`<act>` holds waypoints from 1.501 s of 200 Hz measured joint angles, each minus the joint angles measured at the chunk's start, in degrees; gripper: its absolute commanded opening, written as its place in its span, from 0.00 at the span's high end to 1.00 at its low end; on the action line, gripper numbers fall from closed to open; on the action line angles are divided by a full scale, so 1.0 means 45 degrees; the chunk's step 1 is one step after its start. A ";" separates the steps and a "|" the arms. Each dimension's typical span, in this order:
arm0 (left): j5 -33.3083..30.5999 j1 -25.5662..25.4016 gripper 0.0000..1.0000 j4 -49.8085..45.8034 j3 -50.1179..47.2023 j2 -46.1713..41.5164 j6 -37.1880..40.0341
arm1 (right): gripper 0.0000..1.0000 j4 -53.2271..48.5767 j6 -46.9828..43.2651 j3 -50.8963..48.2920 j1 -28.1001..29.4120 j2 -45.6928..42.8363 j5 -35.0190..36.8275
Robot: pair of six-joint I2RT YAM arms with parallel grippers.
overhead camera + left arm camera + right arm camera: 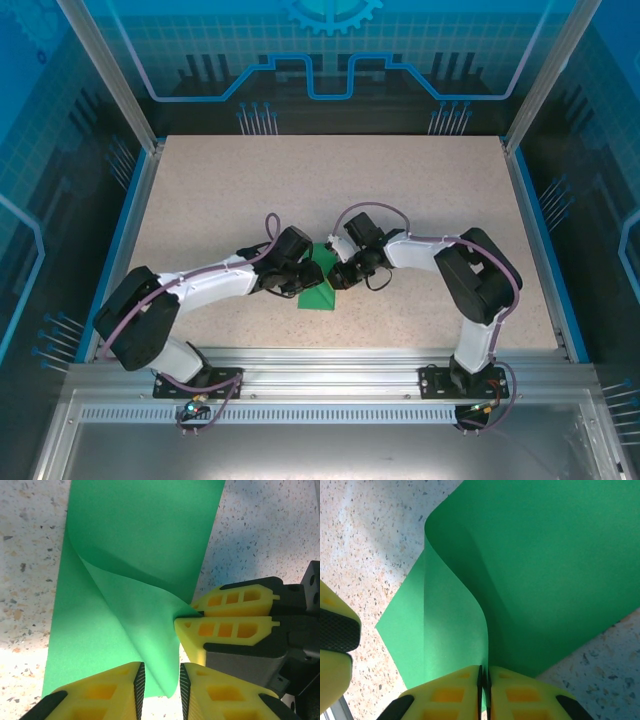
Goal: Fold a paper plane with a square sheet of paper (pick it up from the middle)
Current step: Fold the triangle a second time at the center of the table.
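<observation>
Flat on the speckled table (400, 200), in its near half and about midway between left and right: the bright-green square sheet of paper (320, 293), caught between two gripper tips. Just at its left edge the left gripper (300, 274), just at its right edge the right gripper (337, 271), with both arms bent inward from their bases at the near side. From the left wrist: most of the sheet (140, 540) lying flat as a broad band stretching away, with one flap raised off it and curling toward the right. Flap edge pinched by the right gripper (187, 616), yellow fingers pressed together on the paper with no gap showing. At the bottom of that view the left gripper (160, 690), spread by a narrow gap, black pads facing each other. Near corner of the flap hanging down into that gap, not clamped; touching a pad or not, cannot tell. From the right wrist: the right gripper (484, 680) clamped on the raised edge of the sheet (545, 570), paper rising from the pinch in a smooth curve and bending over to the flat part beyond. At the left border, one of the left gripper's fingers (332, 630), just beside the sheet's pointed corner, over bare table.
</observation>
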 measured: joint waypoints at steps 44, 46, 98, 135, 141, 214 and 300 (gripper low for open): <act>-0.0005 0.0024 0.71 0.0257 0.0000 0.0204 -0.0063 | 0.88 0.0044 0.0000 0.0005 -0.0015 0.0005 0.0000; -0.0005 0.0024 0.71 0.0282 0.0000 0.0209 -0.0073 | 0.88 0.0044 0.0000 0.0005 -0.0015 0.0005 -0.0005; -0.0005 0.0170 0.71 0.0811 0.0000 0.0423 -0.0330 | 0.87 0.0049 0.0000 0.0005 -0.0194 0.0005 -0.0194; 0.0000 0.0214 0.71 0.1064 -0.0015 0.0690 -0.0345 | 0.87 0.0136 0.0000 0.0019 -0.0277 0.0005 -0.0427; 0.0000 0.0223 0.71 0.1132 -0.0024 0.0724 -0.0355 | 0.87 0.0146 0.0000 0.0039 -0.0277 0.0010 -0.0471; 0.0000 0.0262 0.71 0.1438 -0.0044 0.1069 -0.0578 | 0.87 0.0277 0.0000 0.0214 -0.0277 0.0330 -0.0617; 0.0151 0.0262 0.66 0.1666 -0.0301 0.1083 -0.0573 | 0.86 0.0398 0.0068 -0.0068 -0.0335 0.0277 -0.0607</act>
